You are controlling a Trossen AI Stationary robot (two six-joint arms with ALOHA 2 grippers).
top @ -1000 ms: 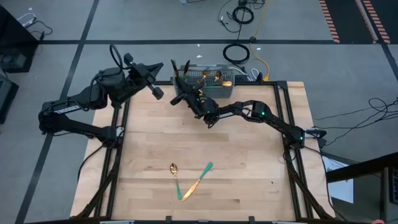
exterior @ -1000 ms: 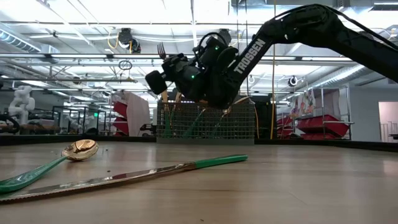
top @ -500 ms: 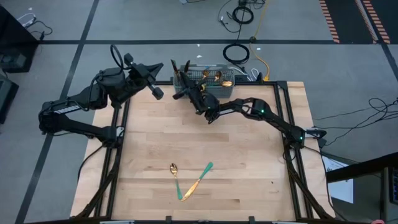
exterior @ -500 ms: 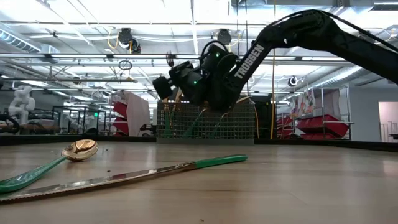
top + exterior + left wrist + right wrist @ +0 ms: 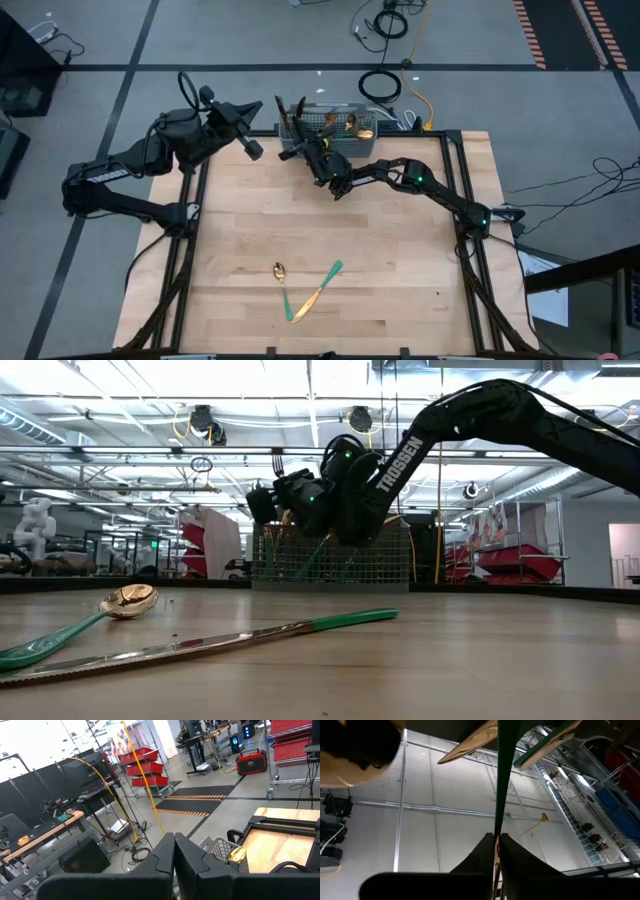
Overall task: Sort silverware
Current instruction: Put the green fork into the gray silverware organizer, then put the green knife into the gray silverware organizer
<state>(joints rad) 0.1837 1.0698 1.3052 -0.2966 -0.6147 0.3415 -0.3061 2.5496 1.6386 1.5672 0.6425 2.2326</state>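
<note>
My right claw is up at the wire basket on the far edge of the bench, pinched tight on the slim green handle of a fork whose prongs point up above my wrist. In the right wrist view that handle runs straight out from between my closed fingers, with other pieces crossing close by it. The rest of the silverware stands bunched in the basket, gold heads up. Down at the near side of the bench a spoon and a knife lie on the wood, the spoon's handle end close to the knife's blade tip. My left claw waits off the bench's far left corner, fingers pressed together on nothing.

The risk, as I judge it: my grip is on a thin, smooth handle, so the fork could twist or slide out if I swing fast. The neighbours sit close enough that my fork could snag one and drag it over the rim, or tip the light basket.
</note>
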